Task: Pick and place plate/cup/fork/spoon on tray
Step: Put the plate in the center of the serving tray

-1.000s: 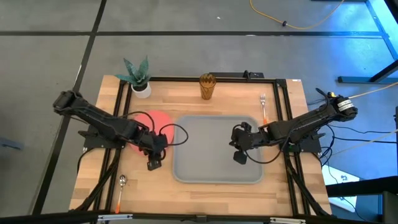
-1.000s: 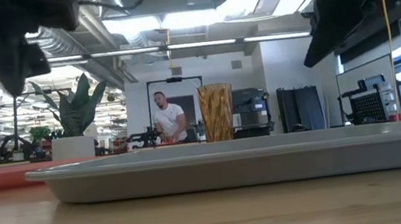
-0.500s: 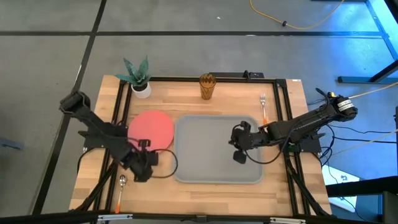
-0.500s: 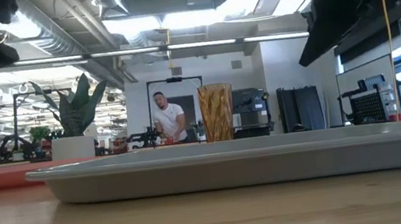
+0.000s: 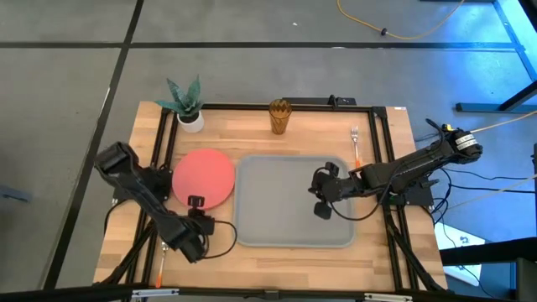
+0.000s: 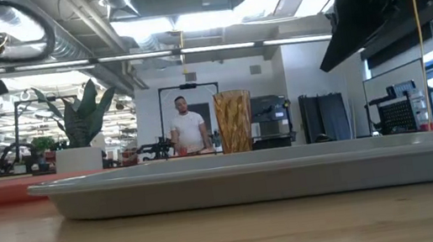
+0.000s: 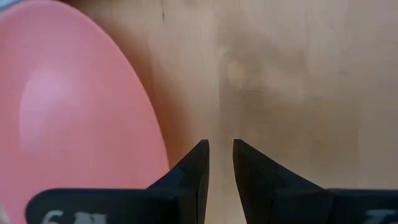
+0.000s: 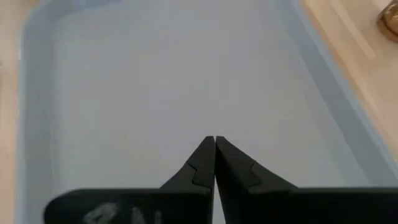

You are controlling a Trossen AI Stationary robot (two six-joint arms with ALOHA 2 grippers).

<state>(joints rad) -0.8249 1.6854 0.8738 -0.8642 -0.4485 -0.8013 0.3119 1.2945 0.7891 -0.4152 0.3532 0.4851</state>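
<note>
Beside the left jaws lies the plate (image 7: 68,112).

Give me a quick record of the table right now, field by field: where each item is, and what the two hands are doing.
tray: centre of table, nothing on it
plate: on the wood, beside tray's left edge
cup: far edge, upright
fork: on the wood past tray's far right corner
spoon: near left, in plain view
left hand: slightly open, empty, over bare wood near plate
right hand: shut, empty, over tray
plant pot: far left corner
</note>
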